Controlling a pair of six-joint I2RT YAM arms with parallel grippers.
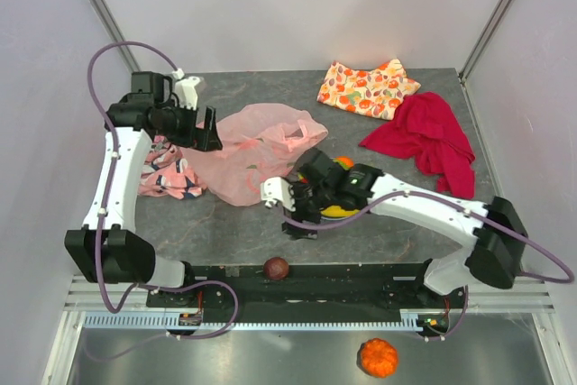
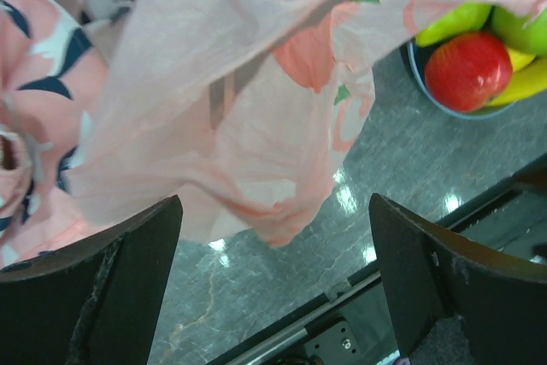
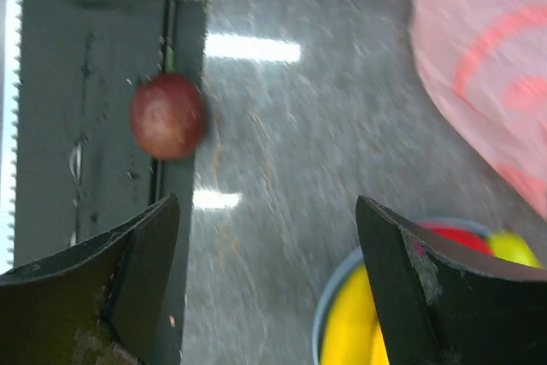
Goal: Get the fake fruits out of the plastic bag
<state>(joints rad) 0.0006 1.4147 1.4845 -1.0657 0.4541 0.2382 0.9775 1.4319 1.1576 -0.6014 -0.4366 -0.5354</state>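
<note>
Grey stone-look table top (image 1: pixel 230 232), white walls around. A thin, crinkly, translucent pink plastic carrier bag (image 1: pixel 257 146) lies slack mid-table, its left edge against a pink-and-black patterned cloth (image 1: pixel 167 176). The left claw (image 2: pixel 273 211) hangs by that edge, jaws spread wide, nothing between them. The right claw (image 3: pixel 265 203) is equally wide and empty, over bare table between a round blue plate (image 2: pixel 414 74) and a small dark red-purple glossy fruit (image 3: pixel 167 115) on the black base rail. The plate holds a red apple (image 2: pixel 467 70), a yellow banana (image 3: pixel 355 339) and green pieces. Judgement: the step is fetching the dark fruit from the base rail with the right claw. The right claw should close round the fruit and lift it. Bag interior unreadable: pink and green patches, fruit or print not distinguishable. The right arm hides most of the plate from above, and the right wrist view is smeared.
</note>
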